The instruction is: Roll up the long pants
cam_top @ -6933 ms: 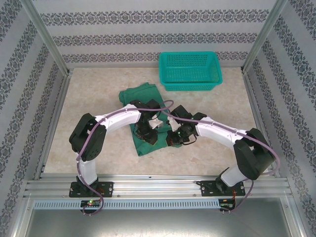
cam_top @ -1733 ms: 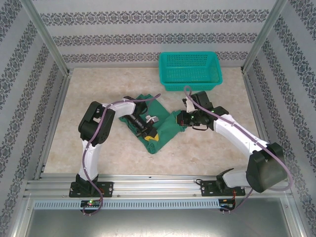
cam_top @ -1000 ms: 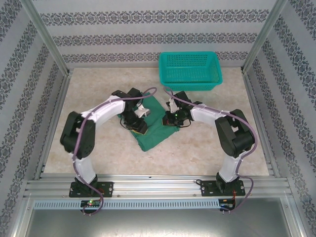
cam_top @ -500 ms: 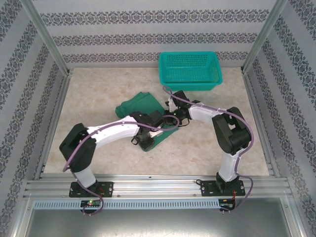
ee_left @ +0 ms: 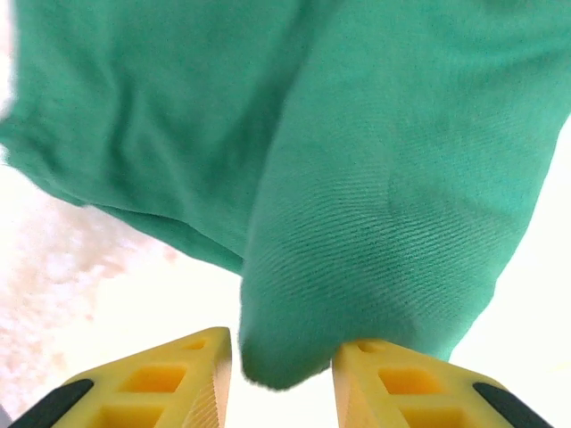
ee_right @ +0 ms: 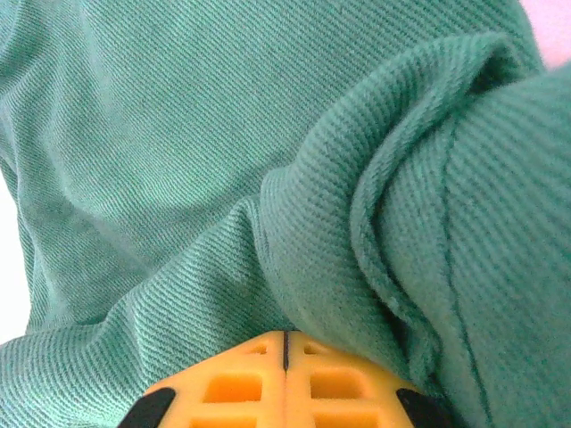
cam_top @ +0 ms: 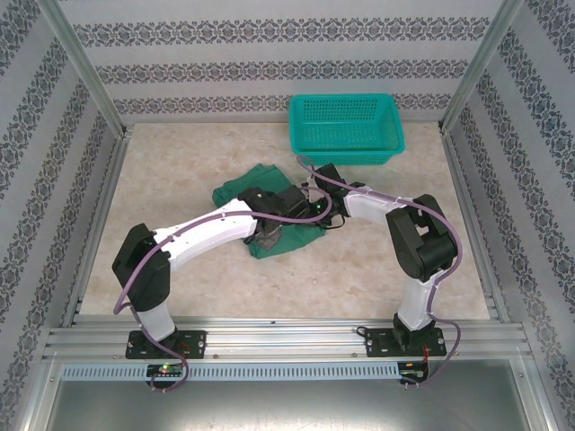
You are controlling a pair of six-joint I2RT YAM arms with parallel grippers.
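The long pants [cam_top: 235, 191] lie bunched in a dark green heap at mid-table. My left gripper [cam_top: 269, 235] is over the heap's near edge. In the left wrist view its yellow fingers [ee_left: 187, 374] are part open around a thick fold of the pants [ee_left: 357, 178], lifted off the pale tabletop. My right gripper [cam_top: 310, 209] sits at the heap's right side. Its fingertips [ee_right: 285, 343] are shut together and pressed against the pants' fabric [ee_right: 178, 134], beside a rolled ridge.
A teal mesh basket [cam_top: 346, 126] stands at the back right, just beyond the pants. Patterned walls and metal posts enclose the table on three sides. Bare marble tabletop [cam_top: 162, 180] lies left of the heap.
My left gripper has moved away from me and up, and the pants lie in a tighter heap. The right arm has hardly moved.
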